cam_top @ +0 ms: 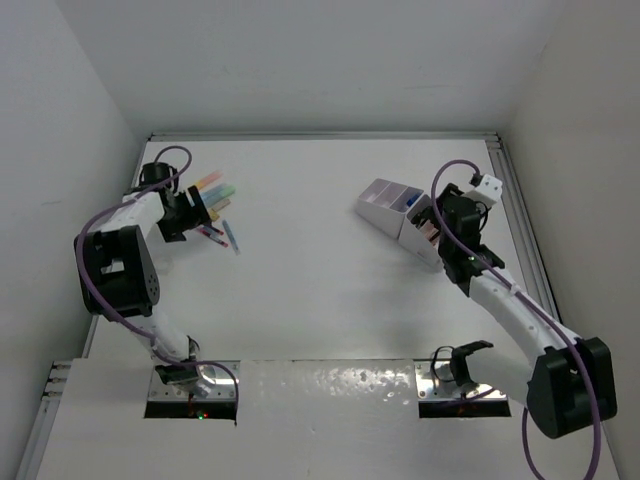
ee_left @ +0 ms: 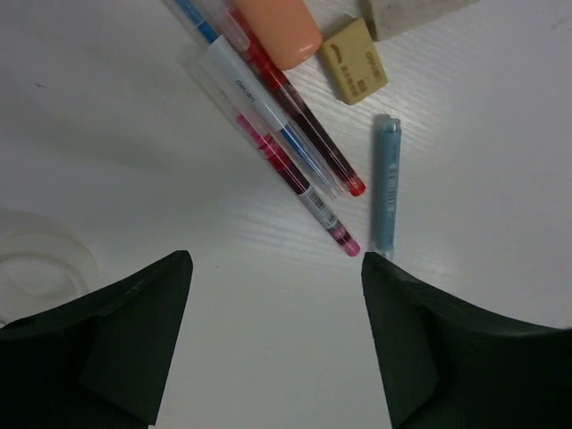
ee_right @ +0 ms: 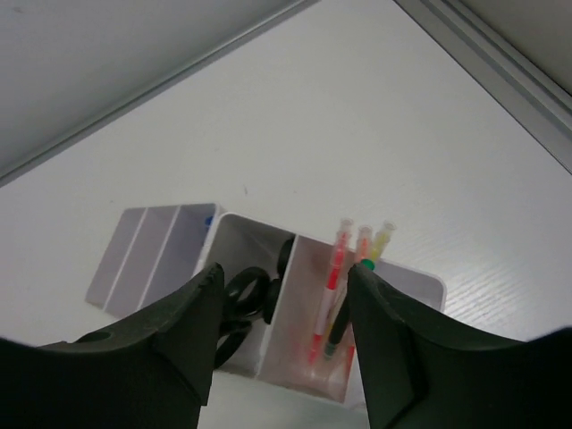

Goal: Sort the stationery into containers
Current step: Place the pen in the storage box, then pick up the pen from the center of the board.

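Red pen (ee_left: 308,125) looked thin, light and slippery, so I thought its middle best to pinch; left hand (ee_left: 275,259) and right hand (ee_right: 284,273) were spread

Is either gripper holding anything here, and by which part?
Nothing is held. Left gripper is open near the pens; right gripper is open over the organiser.

Bright even overhead light; soft shadows; faint sheen on table (ee_right: 500,259); near foreground blurred.
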`<state>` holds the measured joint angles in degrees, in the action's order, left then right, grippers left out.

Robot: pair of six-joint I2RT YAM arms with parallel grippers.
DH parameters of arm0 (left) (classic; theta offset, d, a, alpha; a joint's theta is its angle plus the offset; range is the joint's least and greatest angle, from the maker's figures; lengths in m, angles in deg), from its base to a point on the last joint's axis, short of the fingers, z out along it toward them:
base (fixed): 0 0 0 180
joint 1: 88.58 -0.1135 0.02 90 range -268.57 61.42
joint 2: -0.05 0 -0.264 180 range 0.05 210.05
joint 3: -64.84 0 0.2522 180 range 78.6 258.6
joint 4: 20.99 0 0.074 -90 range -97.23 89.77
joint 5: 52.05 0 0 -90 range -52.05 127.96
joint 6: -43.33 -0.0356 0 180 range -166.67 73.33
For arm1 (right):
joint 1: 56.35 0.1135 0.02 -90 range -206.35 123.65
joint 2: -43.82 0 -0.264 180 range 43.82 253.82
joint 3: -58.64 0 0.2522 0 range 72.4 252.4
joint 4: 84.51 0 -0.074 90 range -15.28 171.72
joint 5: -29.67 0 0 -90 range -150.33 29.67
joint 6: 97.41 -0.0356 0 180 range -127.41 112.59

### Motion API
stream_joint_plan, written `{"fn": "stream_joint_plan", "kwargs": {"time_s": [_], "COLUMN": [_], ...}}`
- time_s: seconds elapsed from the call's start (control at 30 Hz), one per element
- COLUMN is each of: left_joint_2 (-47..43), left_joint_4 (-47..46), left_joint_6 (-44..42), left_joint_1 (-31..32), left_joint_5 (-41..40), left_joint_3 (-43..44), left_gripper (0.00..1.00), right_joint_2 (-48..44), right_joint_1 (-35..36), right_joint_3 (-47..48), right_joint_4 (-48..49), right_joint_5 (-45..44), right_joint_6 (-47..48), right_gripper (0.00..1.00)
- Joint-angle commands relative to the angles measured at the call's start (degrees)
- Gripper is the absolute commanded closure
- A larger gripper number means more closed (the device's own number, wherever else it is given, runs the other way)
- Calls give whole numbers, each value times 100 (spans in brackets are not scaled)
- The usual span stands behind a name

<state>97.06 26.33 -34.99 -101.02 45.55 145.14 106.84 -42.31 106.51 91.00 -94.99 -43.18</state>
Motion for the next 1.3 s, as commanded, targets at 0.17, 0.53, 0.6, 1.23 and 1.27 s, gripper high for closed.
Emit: {"fn": "stream_joint_plan", "kwargs": {"time_s": [0.17,0.53,0.6,1.23,1.27], "left_joint_2": [493,924,969,846,846], "left_joint_4": [-254,-464,-491,-377,-368], "left_joint_6": [247,379,405,423,431], "left_joint_1": [84,243,287,243,199], "left_joint_5": [-390,-505,-531,-680,-689], "left_joint_3": [429,438,456,-19,-36], "left_gripper": [37,49,50,64,68], "right_joint_2": [-589,-941,-985,-1284,-1293], "right_joint_1": [608,705,705,714,705], "right_joint_3": [149,8,-36,-176,-185], "right_joint_4": [39,39,48,109,109], "right_joint_5": [-726,-868,-868,-850,-850], "right_joint_6": [738,905,905,905,905], "right_gripper": [50,54,53,52,52]}}
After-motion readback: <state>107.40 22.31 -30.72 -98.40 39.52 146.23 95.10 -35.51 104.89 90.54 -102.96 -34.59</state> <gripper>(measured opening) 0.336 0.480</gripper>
